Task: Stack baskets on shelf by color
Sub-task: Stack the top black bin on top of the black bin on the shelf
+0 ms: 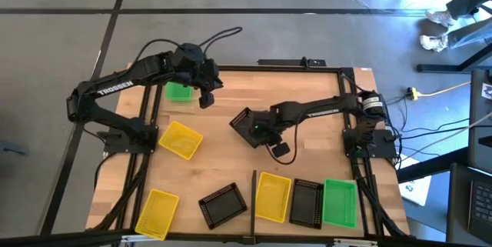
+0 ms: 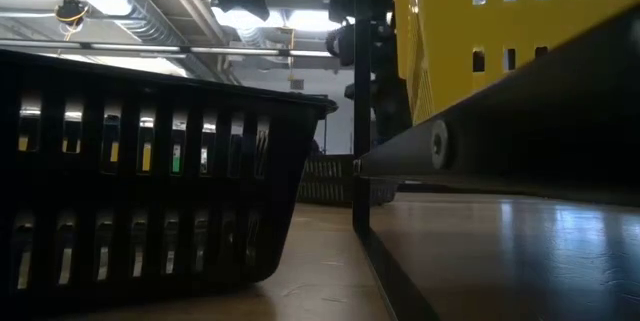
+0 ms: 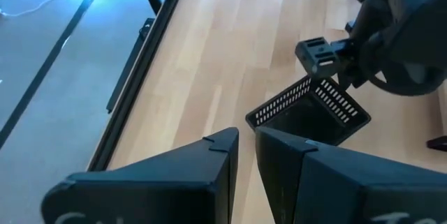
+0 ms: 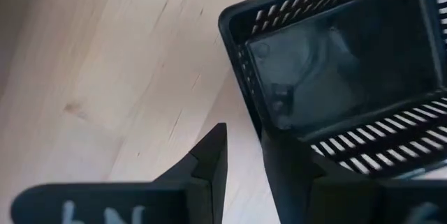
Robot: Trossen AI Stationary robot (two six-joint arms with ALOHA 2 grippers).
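My right gripper [image 1: 260,130] [image 4: 244,161] is mid-table, part open over a black basket [image 1: 247,126] [image 3: 314,112] that sits at an angle. My left gripper [image 1: 206,99] [image 3: 246,161] hovers part open and holding nothing near the far edge, beside a green basket [image 1: 179,91] resting on the table. On the shelf, right of its black bar [image 1: 254,193], lie a yellow basket [image 1: 272,197], a black one [image 1: 306,202] and a green one [image 1: 340,202]. Off the shelf rest a black basket [image 1: 224,205] and two yellow ones [image 1: 181,139] [image 1: 157,214]. My right gripper is part open above a side wall of the black basket near one corner [image 4: 255,112], one finger over the basket and one outside. The fingers come from above, slanting in from the table's right. The basket rests on the table, turned at an angle.
The low view is filled by the near black basket [image 2: 150,171] on the left and the yellow basket [image 2: 500,21] over the shelf [image 2: 500,251] on the right. Black frame rails run along the table's far edge [image 1: 300,64]. Bare planks lie between the basket under my right gripper and the shelf.
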